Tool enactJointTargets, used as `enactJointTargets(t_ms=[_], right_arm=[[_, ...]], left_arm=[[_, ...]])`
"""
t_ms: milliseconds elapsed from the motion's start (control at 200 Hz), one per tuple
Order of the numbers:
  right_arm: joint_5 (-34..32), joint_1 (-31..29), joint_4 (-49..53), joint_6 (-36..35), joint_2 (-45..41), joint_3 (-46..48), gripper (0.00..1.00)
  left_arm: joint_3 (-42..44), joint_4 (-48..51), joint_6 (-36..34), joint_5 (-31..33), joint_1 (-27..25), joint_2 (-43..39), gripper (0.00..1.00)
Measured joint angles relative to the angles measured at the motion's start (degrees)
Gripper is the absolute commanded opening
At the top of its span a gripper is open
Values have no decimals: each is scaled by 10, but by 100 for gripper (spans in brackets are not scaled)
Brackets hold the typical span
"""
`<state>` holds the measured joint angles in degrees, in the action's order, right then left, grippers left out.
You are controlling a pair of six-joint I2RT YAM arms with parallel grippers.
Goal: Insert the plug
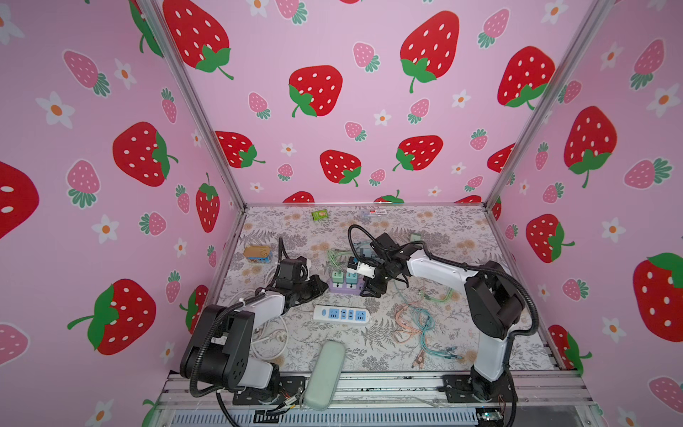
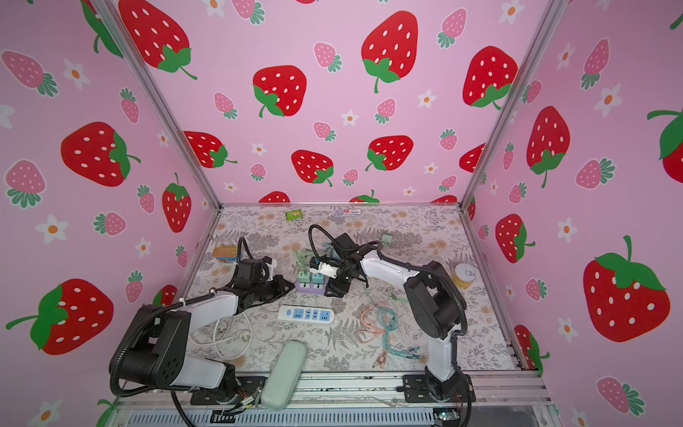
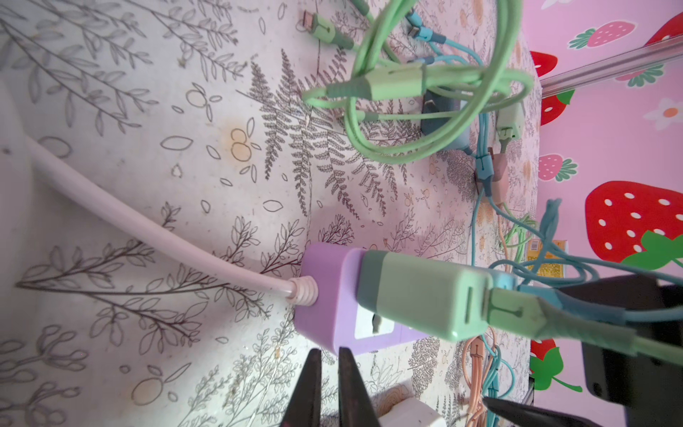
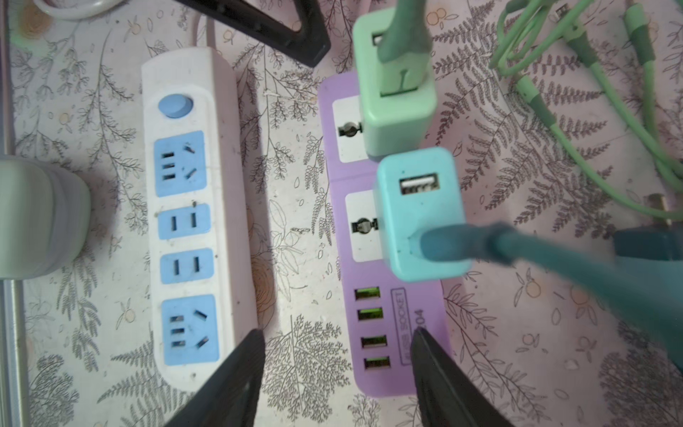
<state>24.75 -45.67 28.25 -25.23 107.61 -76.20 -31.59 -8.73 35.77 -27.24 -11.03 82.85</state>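
Right gripper (image 4: 336,332) jaws apart, empty, over purple strip (image 4: 343,277) mid-tabletop. Teal plug (image 4: 417,214) sits in its 2nd socket (looks seated). Likely light, rigid, slick shell: pinch flat sides, not cable (image 4: 517,240). Left gripper (image 3: 330,355) closed, empty.

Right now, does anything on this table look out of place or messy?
Yes. The pale green case straddles the front edge of the floral mat, partly on the metal rail. Right of the white power strip, orange and teal cables lie in a loose tangle.
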Motion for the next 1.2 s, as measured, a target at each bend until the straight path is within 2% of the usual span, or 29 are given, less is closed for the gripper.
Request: enactJointTargets(t_ms=[280, 620, 815, 1020, 1200], right_arm=[[37, 5, -1, 1, -28, 40, 68], [134, 24, -3, -3, -69, 87, 69], [174, 78, -76, 55, -155, 162, 66], [154, 139, -170, 146, -201, 175, 65], [71, 157, -227, 229, -186, 173, 61]], left_arm=[[0, 0, 0, -4, 3, -1, 14], [0, 2, 1, -15, 5, -19, 15], [0, 22, 0, -18, 7, -59, 21], [0, 56, -1, -16, 9, -110, 30], [-2, 83, -8, -11, 9, -153, 44]])
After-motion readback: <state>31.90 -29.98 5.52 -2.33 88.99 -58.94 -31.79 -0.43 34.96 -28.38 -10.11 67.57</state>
